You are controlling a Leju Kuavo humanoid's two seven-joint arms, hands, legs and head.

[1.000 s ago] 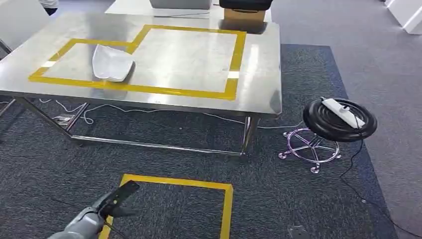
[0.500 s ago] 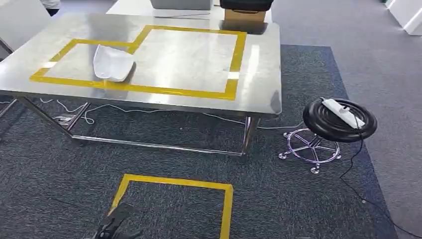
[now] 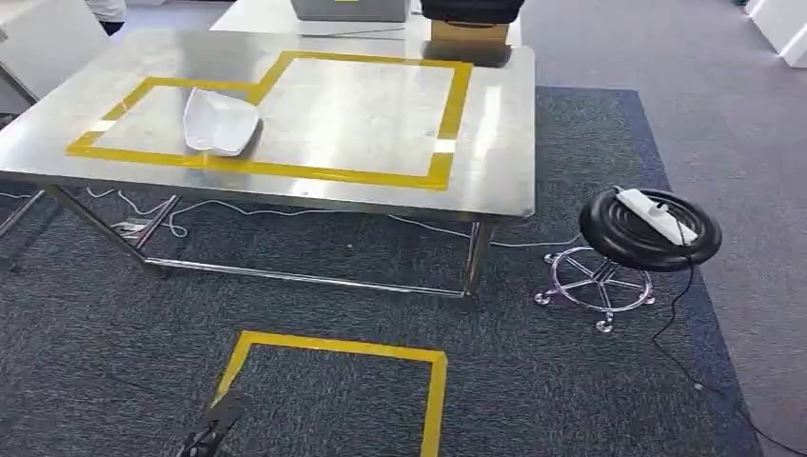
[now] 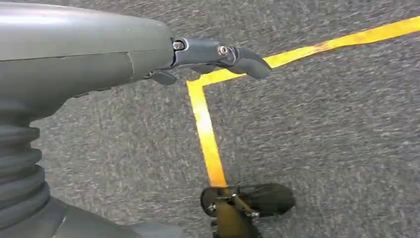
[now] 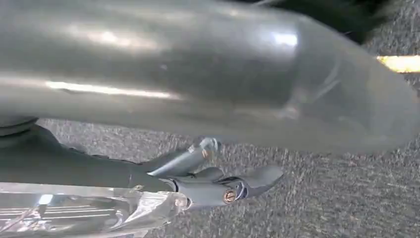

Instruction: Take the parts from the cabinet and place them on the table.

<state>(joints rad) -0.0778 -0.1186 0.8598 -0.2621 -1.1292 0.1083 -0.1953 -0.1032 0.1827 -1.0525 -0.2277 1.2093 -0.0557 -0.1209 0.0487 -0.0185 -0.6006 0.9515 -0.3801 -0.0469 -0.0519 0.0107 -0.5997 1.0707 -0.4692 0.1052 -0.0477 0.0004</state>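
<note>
Head view: the left hand (image 3: pixel 211 436) has sunk over the last second from a raised reach to the lower edge of the frame, low over the yellow floor square (image 3: pixel 333 347).
Camera: the whole scene has slid slightly, so the robot's body or head has moved; the things on the bench (image 3: pixel 495 143) have not.
Task's thing: one white part (image 3: pixel 221 122) lies on the bench inside the yellow tape outline (image 3: pixel 285 171), near its left end, in the same spot as before.
Left hand state: spread and holding nothing; in the left wrist view its dark fingers (image 4: pixel 233 53) stretch out over grey carpet and a yellow tape corner.
Right hand (image 5: pixel 213 186): hanging over the carpet, fingers loosely curled; something of clear crinkled plastic (image 5: pixel 74 213) lies along it, and I cannot tell whether the hand grips it or what it is.
Meaning for the task: one part looks delivered, and the lowered left arm suggests a placing is finished, not under way. If the clear thing is another part, it has yet to reach the bench.
Next move, as a judgement: either bring the right hand up to the taped area, or turn back towards the cabinet for more.
Surroundings: a black stool (image 3: pixel 647 238) carrying a white power strip (image 3: pixel 657 211) stands right of the bench; a cardboard box (image 3: pixel 466 30) sits at the far edge.
</note>
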